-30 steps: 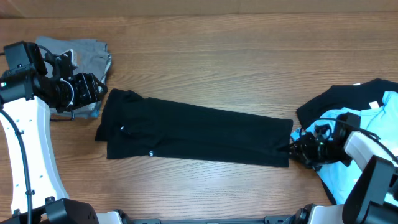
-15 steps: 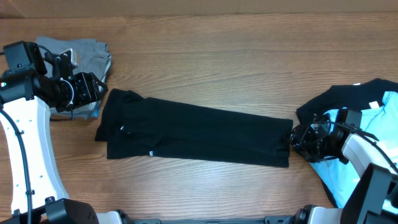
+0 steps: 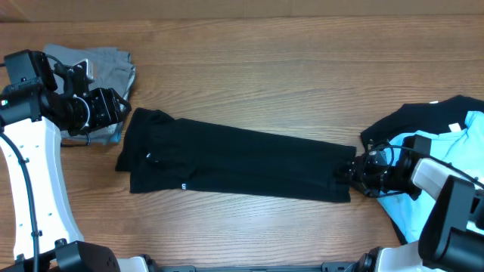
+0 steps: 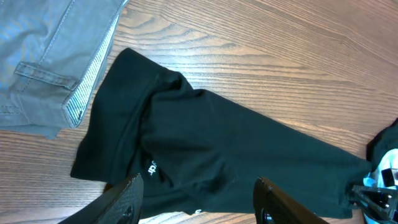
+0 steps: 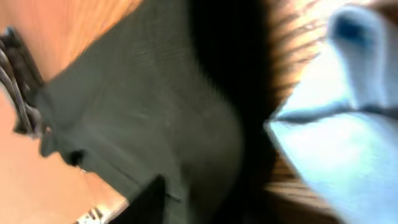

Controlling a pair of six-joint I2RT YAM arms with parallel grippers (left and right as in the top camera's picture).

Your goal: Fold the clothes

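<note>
One long black shirt (image 3: 234, 162) lay in a strip on the table (image 3: 265, 60), its end at the right gripper (image 3: 346, 172). Whether those jaws pinched it could not be told. A black garment (image 3: 416, 117) and a blue shirt (image 3: 404, 145) lay behind that gripper. The left gripper (image 3: 121, 107) hung spread and empty between the strip and a grey garment (image 3: 98, 64).

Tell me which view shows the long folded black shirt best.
Overhead: the whole black shirt lies in frame, end to end. Left wrist has the fingers over part of its lower edge; right wrist gives only a blurred close-up of dark fabric.
</note>
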